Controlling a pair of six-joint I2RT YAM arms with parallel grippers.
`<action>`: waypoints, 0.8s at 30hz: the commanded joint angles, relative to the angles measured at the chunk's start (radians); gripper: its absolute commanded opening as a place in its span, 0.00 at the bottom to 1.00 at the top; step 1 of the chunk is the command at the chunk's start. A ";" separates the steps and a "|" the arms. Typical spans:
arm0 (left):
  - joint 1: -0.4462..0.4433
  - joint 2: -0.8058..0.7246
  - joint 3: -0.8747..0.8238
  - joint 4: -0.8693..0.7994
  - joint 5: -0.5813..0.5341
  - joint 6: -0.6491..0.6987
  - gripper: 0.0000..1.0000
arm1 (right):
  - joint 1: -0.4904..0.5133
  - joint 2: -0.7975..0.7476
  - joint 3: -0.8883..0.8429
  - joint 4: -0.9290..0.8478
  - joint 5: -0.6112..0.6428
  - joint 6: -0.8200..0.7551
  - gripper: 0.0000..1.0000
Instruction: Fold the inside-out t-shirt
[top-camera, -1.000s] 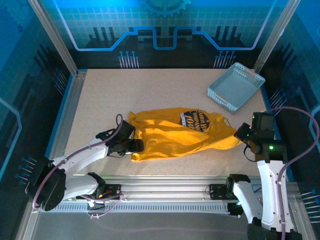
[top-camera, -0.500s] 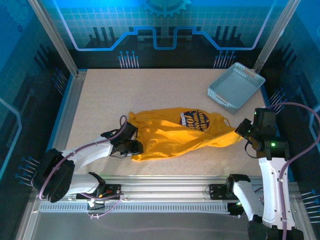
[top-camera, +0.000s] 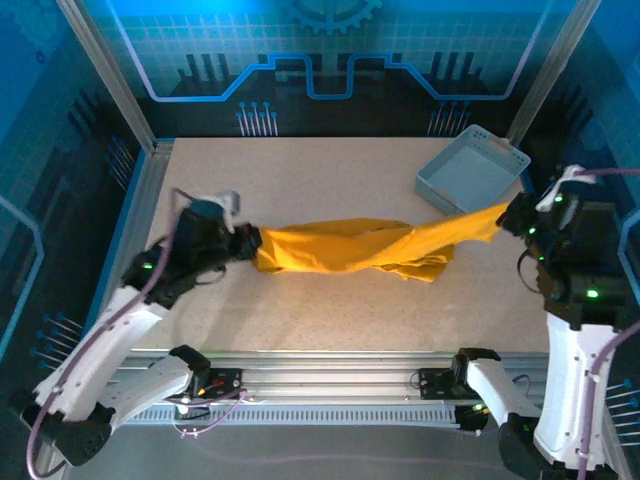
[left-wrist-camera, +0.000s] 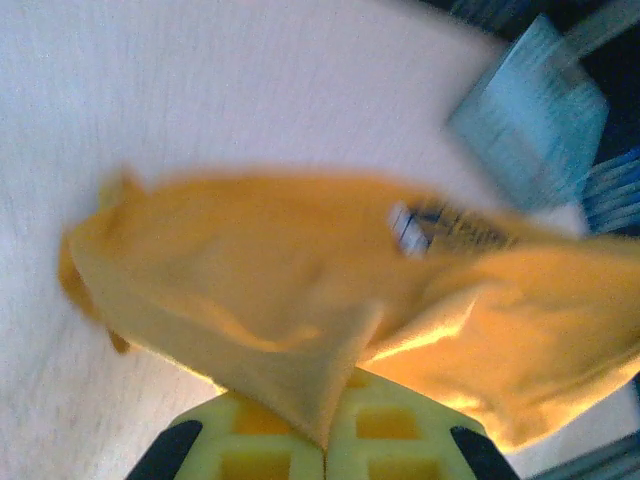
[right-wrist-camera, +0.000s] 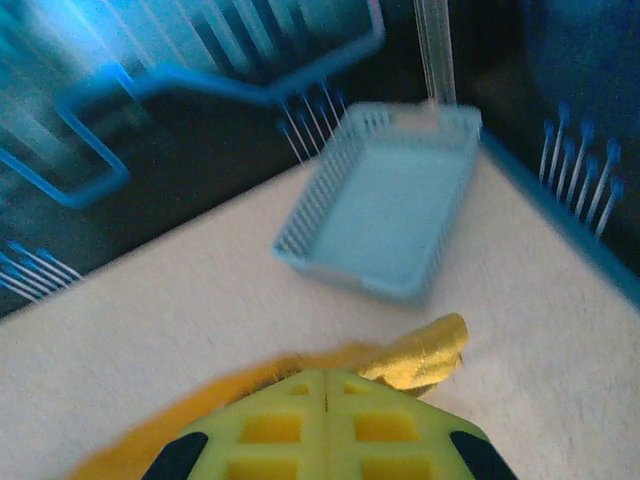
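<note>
**Item:** inside-out t-shirt (top-camera: 350, 245), mustard yellow.
**Location:** mid-counter (top-camera: 300, 180), stretched left to right as a rumpled band, with its middle sagging toward the surface.
**Left hand** (top-camera: 247, 243): clenched on the cloth's left end.
**Right hand** (top-camera: 508, 215): clenched on the right end, raised just near the basket (top-camera: 470, 175).
**Progress:** judged early. The garment was held slack between both hands and had not been laid flat. No fold was seen. Spreading and every fold were left outstanding.
</note>
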 joint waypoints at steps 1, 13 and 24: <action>0.039 0.006 0.253 -0.151 -0.073 0.106 0.00 | -0.015 0.049 0.252 0.008 0.011 -0.059 0.00; 0.047 0.060 0.865 -0.211 -0.158 0.197 0.00 | 0.056 0.263 1.013 0.105 0.020 -0.175 0.00; 0.049 0.145 0.668 -0.142 -0.329 0.223 0.00 | 0.212 0.393 0.930 0.263 -0.085 -0.338 0.00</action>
